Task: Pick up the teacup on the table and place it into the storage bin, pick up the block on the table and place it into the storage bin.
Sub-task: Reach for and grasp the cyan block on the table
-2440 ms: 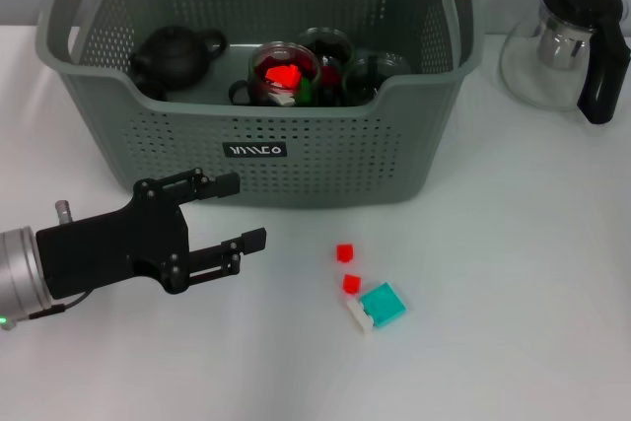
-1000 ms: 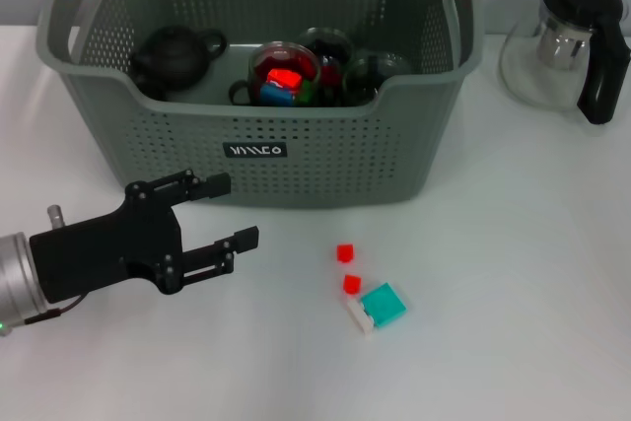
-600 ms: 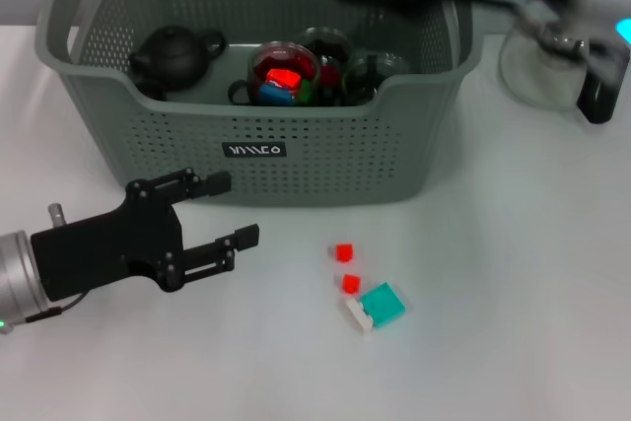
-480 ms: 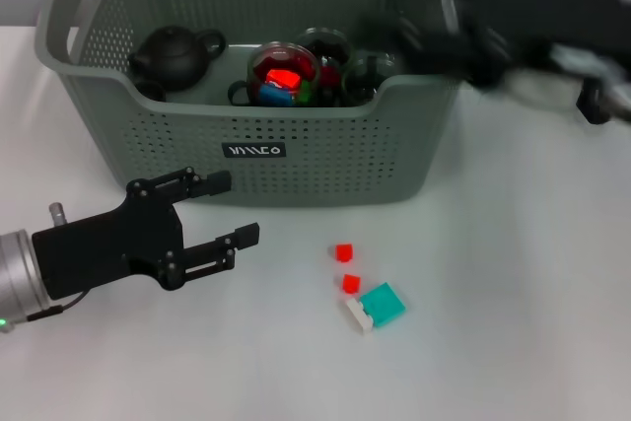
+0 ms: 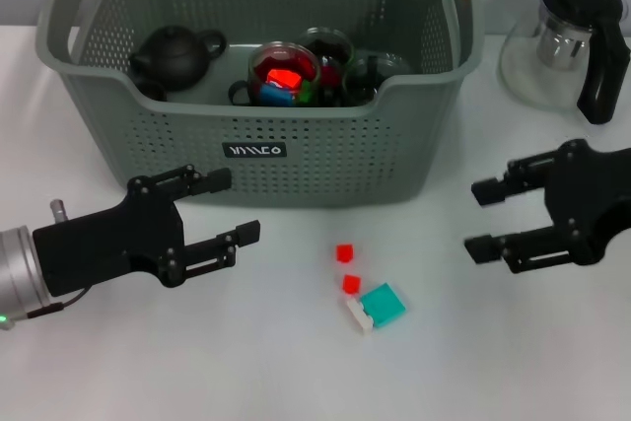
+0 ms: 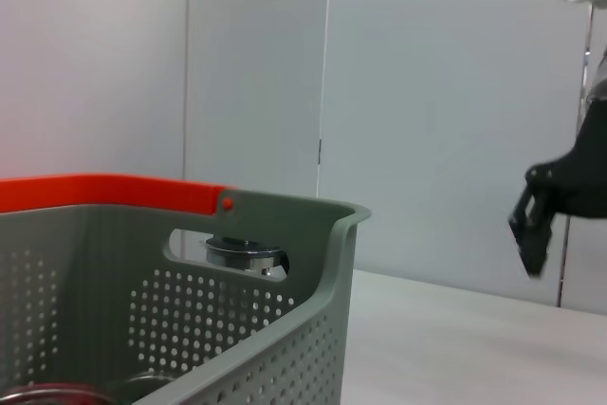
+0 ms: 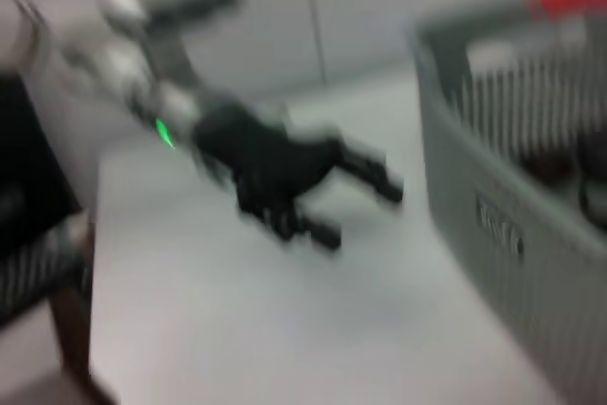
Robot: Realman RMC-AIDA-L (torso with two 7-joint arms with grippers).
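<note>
The storage bin (image 5: 258,96) already holds teaware and coloured pieces, so the step in hand looks like the block pick: small red blocks (image 5: 344,253) and a teal block (image 5: 383,304) lie on the counter (image 5: 493,362) just in front of the bin. The right tool (image 5: 476,217) hovers beside them, wide open and empty; the left tool (image 5: 235,206), also open and empty, waits near the bin's front wall. Next, the right tool probably needs to centre over one block and descend.

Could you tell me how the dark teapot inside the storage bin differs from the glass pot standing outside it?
The dark teapot is opaque, squat and round; the glass pot is clear-bodied with a black lid and handle, and looks taller. The teapot sits inside the storage bin at its left end; the glass pot stands on the table to the bin's right. Both stand upright.
</note>
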